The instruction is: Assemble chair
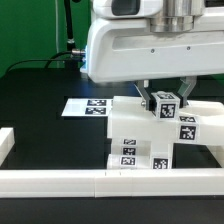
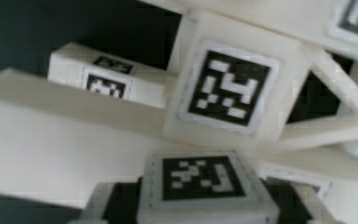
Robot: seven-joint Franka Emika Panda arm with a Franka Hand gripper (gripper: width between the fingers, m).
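I look at the gripper point(image 1: 166, 98) from the exterior view: it stands low over the chair parts, and its fingers point(image 1: 186, 90) are partly closed on a small tagged block point(image 1: 165, 104), one of the nuts, I believe. So the tool is partly closed and it has hold of this nut. In the wrist view the same nut point(image 2: 204, 177) sits between the dark finger pads.

The chair point(image 1: 150, 135) is not finished. Its white parts are gathered on the black table point(image 1: 40, 95), just behind the long white border rail point(image 1: 100, 181), and the held nut rests on top of this group, touching the parts beside it. The marker board point(image 1: 88, 107) lies flat further back, apart from the gripper.

What can go wrong from here, in my judgement: the nut stands tight against the neighbouring pieces, so a lift can drag them or tip the stack. Also the grip looks to be across the sides of the nut, so it may turn between the fingers.

About containers: I see no box, tray or bin here; the parts lie directly on the table.
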